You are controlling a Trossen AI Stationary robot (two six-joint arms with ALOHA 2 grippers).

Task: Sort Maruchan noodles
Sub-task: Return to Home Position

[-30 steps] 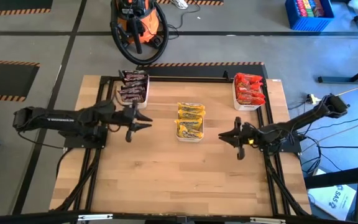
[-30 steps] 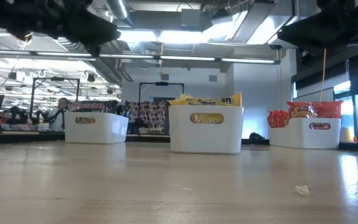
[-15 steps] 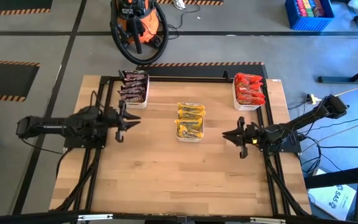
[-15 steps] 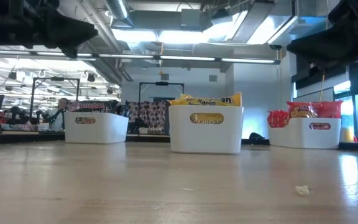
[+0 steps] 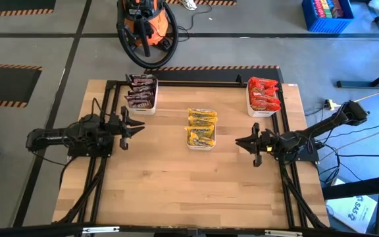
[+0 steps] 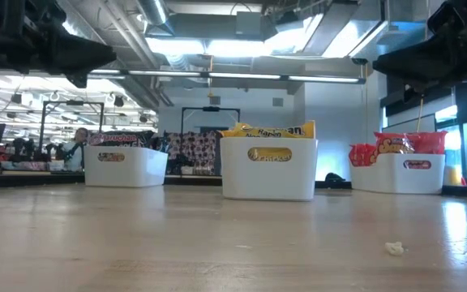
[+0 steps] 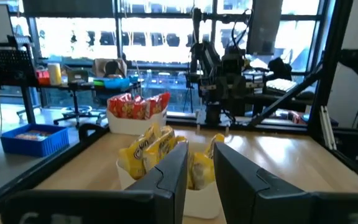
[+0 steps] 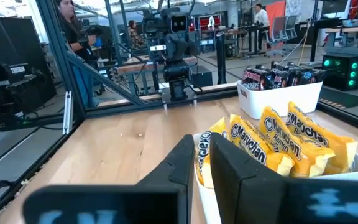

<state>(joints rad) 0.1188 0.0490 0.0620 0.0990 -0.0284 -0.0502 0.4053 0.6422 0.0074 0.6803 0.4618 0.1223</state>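
Withdrawing left tool [image 5: 137, 125] toward frame left, narrowly parted, empty, sorting apparently done. Parking right tool [image 5: 241, 142] centre-right, likewise narrow and empty. Leaving Maruchan noodles [image 5: 201, 126] colour-grouped in white bins [image 6: 268, 177].

Yellow packets [image 7: 143, 149] partly behind left pincer [image 7: 199, 149], dark packets [image 5: 141, 92] seemingly illegible

Three white bins [image 6: 268, 174] stand on the worktop [image 5: 176, 187]. The middle bin [image 5: 201, 147] holds yellow packs [image 5: 201, 125]. The left bin [image 5: 140, 110] beside it holds black packs [image 5: 141, 92], and the right bin [image 5: 263, 113] holds red packs [image 5: 264, 94]. Each heap overlaps too much to count. There are two claws, the left claw [image 5: 137, 125] and the right claw [image 5: 239, 141].
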